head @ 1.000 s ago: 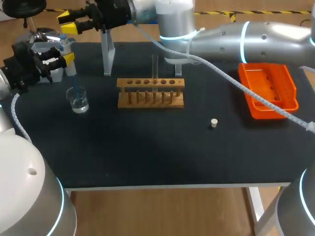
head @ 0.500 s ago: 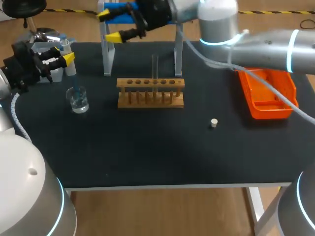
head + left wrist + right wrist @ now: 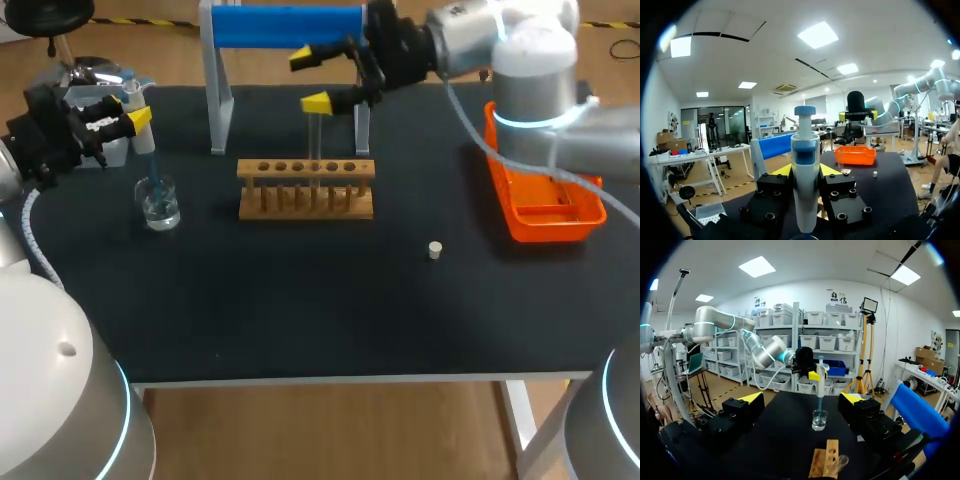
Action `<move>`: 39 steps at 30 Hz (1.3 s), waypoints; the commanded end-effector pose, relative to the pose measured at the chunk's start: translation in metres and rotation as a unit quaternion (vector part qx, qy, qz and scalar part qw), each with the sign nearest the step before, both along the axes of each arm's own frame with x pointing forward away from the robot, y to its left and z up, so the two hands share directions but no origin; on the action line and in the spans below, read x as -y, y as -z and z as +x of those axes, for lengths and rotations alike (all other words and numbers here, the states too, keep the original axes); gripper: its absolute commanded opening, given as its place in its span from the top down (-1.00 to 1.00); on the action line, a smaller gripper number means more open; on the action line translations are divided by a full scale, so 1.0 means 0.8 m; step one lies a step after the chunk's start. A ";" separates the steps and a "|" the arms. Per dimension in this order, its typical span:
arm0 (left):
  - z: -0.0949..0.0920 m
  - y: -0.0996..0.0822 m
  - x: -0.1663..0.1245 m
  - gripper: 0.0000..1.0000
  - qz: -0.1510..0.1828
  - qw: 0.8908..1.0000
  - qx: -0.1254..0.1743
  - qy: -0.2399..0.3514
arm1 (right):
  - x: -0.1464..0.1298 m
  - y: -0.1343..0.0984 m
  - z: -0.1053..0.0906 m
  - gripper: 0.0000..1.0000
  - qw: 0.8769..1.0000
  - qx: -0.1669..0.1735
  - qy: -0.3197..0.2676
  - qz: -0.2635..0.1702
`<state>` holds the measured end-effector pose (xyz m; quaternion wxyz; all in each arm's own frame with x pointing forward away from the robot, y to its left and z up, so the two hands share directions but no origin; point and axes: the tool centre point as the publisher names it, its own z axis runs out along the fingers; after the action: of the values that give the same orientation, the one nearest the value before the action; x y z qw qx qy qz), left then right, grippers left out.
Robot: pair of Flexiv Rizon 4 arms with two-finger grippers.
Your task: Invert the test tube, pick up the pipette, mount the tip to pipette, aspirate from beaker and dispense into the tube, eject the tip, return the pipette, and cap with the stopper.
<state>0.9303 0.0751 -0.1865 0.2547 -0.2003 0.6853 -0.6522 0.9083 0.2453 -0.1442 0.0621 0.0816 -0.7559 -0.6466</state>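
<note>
My left gripper point(image 3: 133, 122) is shut on the white and blue pipette point(image 3: 130, 95) at the table's far left. The pipette's tip points down into the glass beaker point(image 3: 158, 202) of clear liquid. In the left wrist view the pipette point(image 3: 805, 165) stands upright between the fingers of the left gripper point(image 3: 805, 172). A clear test tube point(image 3: 315, 140) stands upright in the wooden rack point(image 3: 305, 190). My right gripper point(image 3: 312, 80) hangs open just above and behind the tube, empty. From the right wrist view the right gripper point(image 3: 802, 399) faces the beaker point(image 3: 819, 420) and pipette point(image 3: 820, 377). A small white stopper point(image 3: 434, 250) lies on the mat.
A blue-barred pipette stand point(image 3: 285, 25) rises behind the rack, close to my right gripper. An orange tray point(image 3: 545, 185) sits at the right under my right arm. The black mat point(image 3: 300, 300) lies bare in front of the rack.
My right arm has swung from the far left back towards the right, to above the rack, and its fingers have spread wide. The left arm and pipette have stayed put.
</note>
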 end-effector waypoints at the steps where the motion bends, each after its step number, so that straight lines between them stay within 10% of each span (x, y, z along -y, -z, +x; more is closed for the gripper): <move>1: 0.000 0.000 0.000 1.00 0.000 1.000 0.001 0.000 | 0.043 0.010 -0.017 -1.00 0.999 0.004 0.052 0.003; 16: 0.000 0.000 0.000 1.00 0.000 1.000 0.001 0.000 | 0.097 0.073 0.027 -1.00 0.997 -0.015 0.073 -0.015; 39: 0.000 0.000 0.000 1.00 0.000 1.000 0.001 0.000 | 0.078 0.153 0.083 -1.00 0.992 0.020 0.044 -0.114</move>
<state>0.9303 0.0750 -0.1864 0.2546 -0.2004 0.6854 -0.6522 0.9671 0.1774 -0.2647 0.0124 0.0457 -0.8252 -0.5628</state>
